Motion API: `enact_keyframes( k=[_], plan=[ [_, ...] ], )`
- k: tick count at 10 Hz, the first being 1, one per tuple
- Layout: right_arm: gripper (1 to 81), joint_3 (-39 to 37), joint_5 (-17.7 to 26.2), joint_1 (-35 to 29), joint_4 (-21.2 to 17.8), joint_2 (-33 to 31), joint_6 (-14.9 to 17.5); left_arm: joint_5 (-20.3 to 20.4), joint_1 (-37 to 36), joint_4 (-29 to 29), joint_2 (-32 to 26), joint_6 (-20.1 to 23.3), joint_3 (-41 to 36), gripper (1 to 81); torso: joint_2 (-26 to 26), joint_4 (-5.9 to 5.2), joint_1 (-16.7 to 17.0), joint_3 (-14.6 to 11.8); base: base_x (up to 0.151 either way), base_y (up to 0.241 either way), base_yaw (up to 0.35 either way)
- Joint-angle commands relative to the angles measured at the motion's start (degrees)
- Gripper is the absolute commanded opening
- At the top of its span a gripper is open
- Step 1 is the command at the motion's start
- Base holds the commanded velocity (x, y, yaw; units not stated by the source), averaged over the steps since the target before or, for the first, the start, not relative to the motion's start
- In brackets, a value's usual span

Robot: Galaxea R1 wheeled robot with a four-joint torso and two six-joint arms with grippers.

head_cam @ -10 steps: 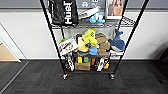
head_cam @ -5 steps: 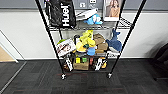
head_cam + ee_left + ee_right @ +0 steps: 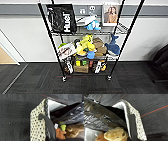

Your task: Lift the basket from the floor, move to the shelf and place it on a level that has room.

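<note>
The basket [image 3: 37,125] is seen close at both wrists, above the carpet [image 3: 13,116], facing the shelf [image 3: 86,33]; carrying is judged underway. Both grippers are closed on the basket. Raising toward a free level is called for

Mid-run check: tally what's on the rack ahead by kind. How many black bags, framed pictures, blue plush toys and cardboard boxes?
On the shelf, head view:
black bag: 1
framed picture: 1
blue plush toys: 2, upper tier and middle tier
cardboard box: 1
Total: 5
</note>
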State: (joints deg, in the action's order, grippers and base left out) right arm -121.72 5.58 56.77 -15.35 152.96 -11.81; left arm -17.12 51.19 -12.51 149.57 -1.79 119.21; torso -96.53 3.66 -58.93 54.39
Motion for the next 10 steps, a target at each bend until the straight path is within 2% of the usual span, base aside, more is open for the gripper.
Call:
enact_keyframes(
  k=[1,4,7,8,10],
  plan=[
    [1.0,2.6,2.9,-6.2,-1.4,-2.5,-0.6,-0.9,-4.3,-1.2,-2.3,-0.3,-1.4,1.0,5.6,0.00,3.6,0.1,0.000,0.000,0.000],
    [1.0,2.0,3.7,-11.6,-1.6,-0.5,-1.1,-1.2,-8.6,-4.4,-1.7,-1.3,1.0,1.0,10.1,0.00,6.6,-1.4,0.000,0.000,0.000],
    [1.0,1.6,6.2,-16.3,-1.7,-0.3,-1.3,-1.6,-12.4,-7.8,-1.7,-1.5,2.9,1.0,16.1,0.00,10.4,-1.4,0.000,0.000,0.000],
    [1.0,1.8,6.8,-17.4,-1.7,-0.3,-1.3,-2.7,-13.3,-8.4,-2.1,-1.5,2.9,1.0,18.0,0.00,11.7,-5.4,0.000,0.000,0.000],
    [1.0,2.6,6.9,-17.3,-1.7,-0.5,-1.4,-4.2,-14.2,-9.0,-3.6,-1.5,1.2,1.0,21.0,0.02,13.5,-8.4,0.000,0.000,0.000]
  ],
)
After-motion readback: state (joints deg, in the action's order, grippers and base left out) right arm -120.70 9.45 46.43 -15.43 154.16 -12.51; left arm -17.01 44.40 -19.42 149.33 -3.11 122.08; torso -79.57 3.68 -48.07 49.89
